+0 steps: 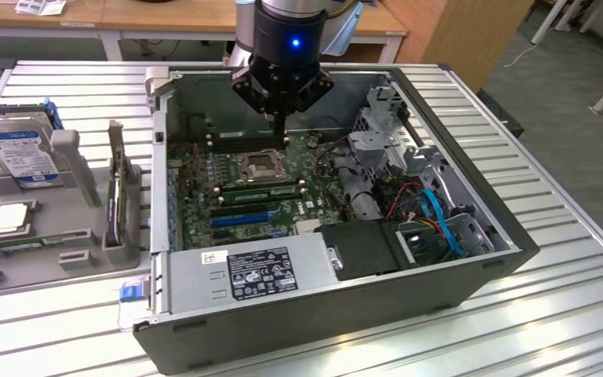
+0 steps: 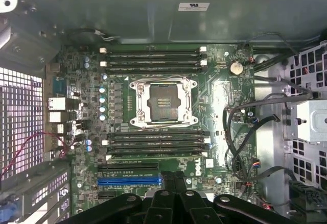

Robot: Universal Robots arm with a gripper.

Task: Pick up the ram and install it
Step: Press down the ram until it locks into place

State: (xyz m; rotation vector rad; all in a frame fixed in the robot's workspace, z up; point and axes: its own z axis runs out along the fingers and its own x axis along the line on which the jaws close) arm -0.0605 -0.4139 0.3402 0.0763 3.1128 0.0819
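Gripper (image 1: 280,141) closed, fingers pressed together with nothing between them, hanging inside open computer case (image 1: 333,306) above motherboard (image 1: 280,206). Fingertips just over far bank of black memory slots (image 1: 244,141), beside empty CPU socket (image 1: 260,165). From wrist view, same closed gripper (image 2: 173,177) over board (image 2: 214,91), near blue expansion slot (image 2: 127,181); socket (image 2: 162,101) open and bare, dark slots (image 2: 153,60) on both sides of it, whether any is filled not clear.

Ram (image 1: 29,243) outside case, well apart from gripper: thin green strip lying flat along near edge of grey parts tray (image 1: 71,236), at exterior view's left. On same tray, blue-labelled hard drive (image 1: 19,149) propped up at far end, square silver CPU chip (image 1: 6,218) between drive and ram. Case and tray both resting on slatted metal table (image 1: 553,314).
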